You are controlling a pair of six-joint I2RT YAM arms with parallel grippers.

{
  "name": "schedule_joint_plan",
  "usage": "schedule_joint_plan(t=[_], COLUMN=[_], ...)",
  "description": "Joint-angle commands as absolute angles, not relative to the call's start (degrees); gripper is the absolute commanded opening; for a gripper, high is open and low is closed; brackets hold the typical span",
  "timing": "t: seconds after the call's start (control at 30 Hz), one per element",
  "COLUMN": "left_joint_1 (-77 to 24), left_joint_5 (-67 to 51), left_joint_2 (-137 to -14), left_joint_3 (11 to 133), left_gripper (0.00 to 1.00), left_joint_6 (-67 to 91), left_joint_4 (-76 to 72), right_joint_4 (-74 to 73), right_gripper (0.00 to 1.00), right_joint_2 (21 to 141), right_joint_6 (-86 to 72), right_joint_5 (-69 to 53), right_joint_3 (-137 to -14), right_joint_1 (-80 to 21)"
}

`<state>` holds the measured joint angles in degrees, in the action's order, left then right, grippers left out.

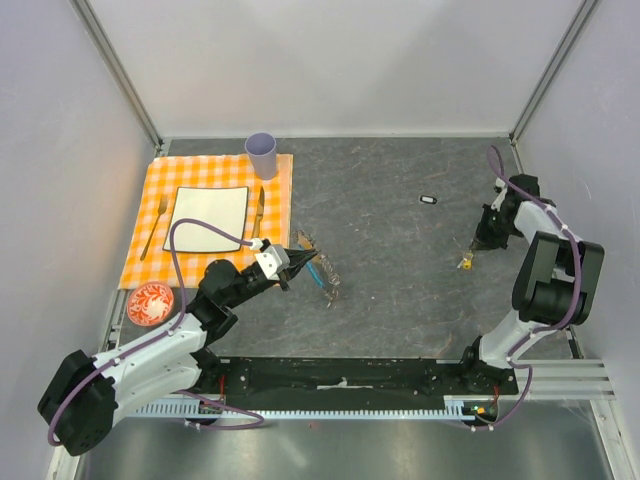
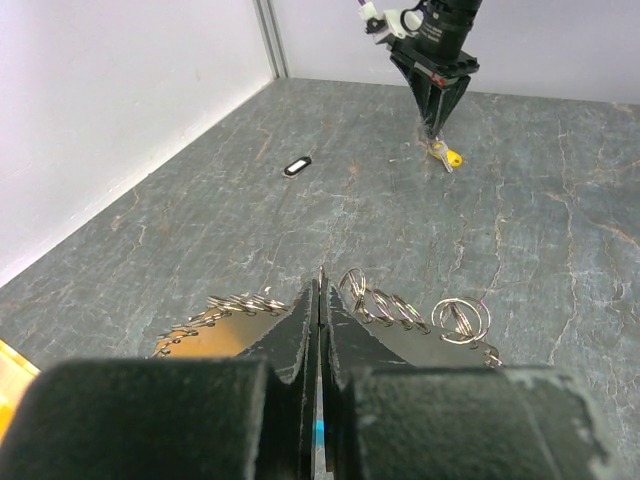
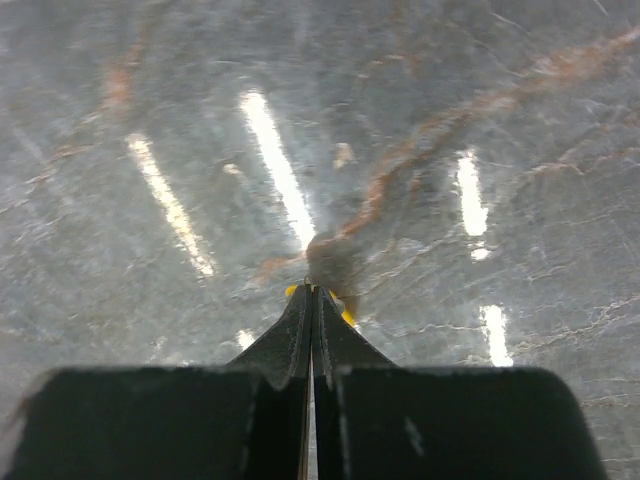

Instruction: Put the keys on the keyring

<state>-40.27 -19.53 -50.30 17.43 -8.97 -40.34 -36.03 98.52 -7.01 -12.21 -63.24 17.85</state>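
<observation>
The top camera looks down from high over the near edge at the whole table (image 1: 400, 200). The left wrist camera, low by the keyring (image 2: 380, 305), looks across at the right gripper (image 2: 436, 135) and yellow key (image 2: 452, 158), seen from above too. The right wrist camera looks down, very close

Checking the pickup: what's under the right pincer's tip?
Bits of the yellow key show either side of the shut right pincer, on the grey table; its middle is covered, so grip is unconfirmed.

Lab test booth: white panel walls (image 1: 330, 60), aluminium framing (image 1: 117, 70)
</observation>
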Motion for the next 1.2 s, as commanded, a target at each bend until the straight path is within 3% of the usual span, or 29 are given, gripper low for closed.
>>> schedule_joint_plan(t=[0.0, 0.27, 0.63, 1.17], left_joint_1=[-40.52, -40.52, -40.61, -40.61], left_joint_5=[-20.21, -22.76, -30.31, -47.18], left_joint_2=[-49.48, -50.54, -54.66, -66.97], left_joint_3=[18.63, 18.72, 21.27, 33.65], left_gripper=[0.02, 0.02, 0.02, 0.02], left_joint_6=[-10.63, -11.16, -11.25, -10.64], left_joint_4=[-44.03, -44.82, -46.58, -44.74], right_joint_4=[-34.19, -32.17, -25.76, -22.76], right_gripper=[0.00, 0.00, 0.00, 0.00], right_joint_2=[92.12, 80.88, 60.85, 48.17], right_joint_6=[-4.49, 2.45, 13.44, 23.03], right_joint_5=[-13.27, -12.48, -21.26, -35.15], right_joint_3=[-63.54, -62.93, -56.52, -52.21], right_joint_1=[13.54, 0.89, -15.36, -26.36])
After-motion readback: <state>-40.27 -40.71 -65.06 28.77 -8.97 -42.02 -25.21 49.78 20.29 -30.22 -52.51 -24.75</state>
